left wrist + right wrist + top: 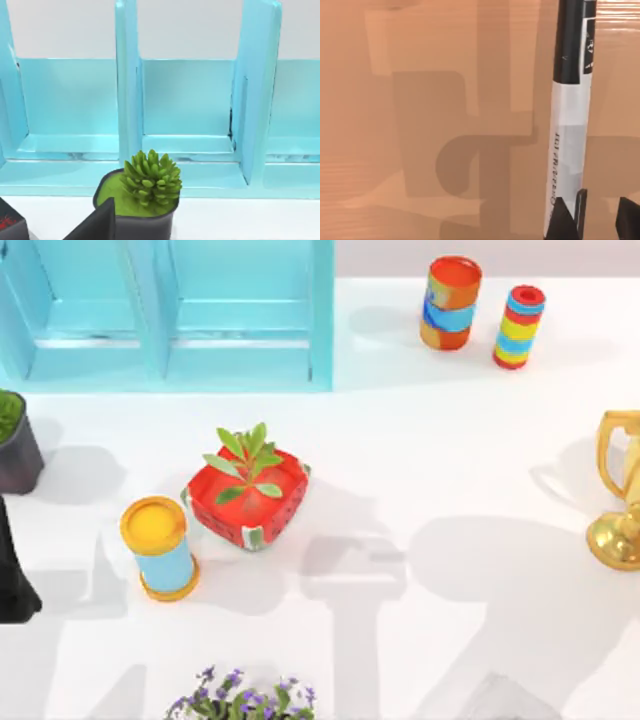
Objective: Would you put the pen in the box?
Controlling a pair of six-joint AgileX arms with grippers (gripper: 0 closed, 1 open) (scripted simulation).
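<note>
The right gripper [597,215], fingers open, is above the pen [570,120], which lies on the brown box floor [420,125].

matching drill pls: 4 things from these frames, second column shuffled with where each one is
Things:
1. pen
2. trophy
3. red planter
4. striped cylinder

Places:
A. far side of the table, right of the blue shelf
B. table's right edge
C. on a brown cardboard surface, in the right wrist view
D. mid-table, beside the yellow-topped can

Pairs: 1-C, 2-B, 3-D, 4-A
</note>
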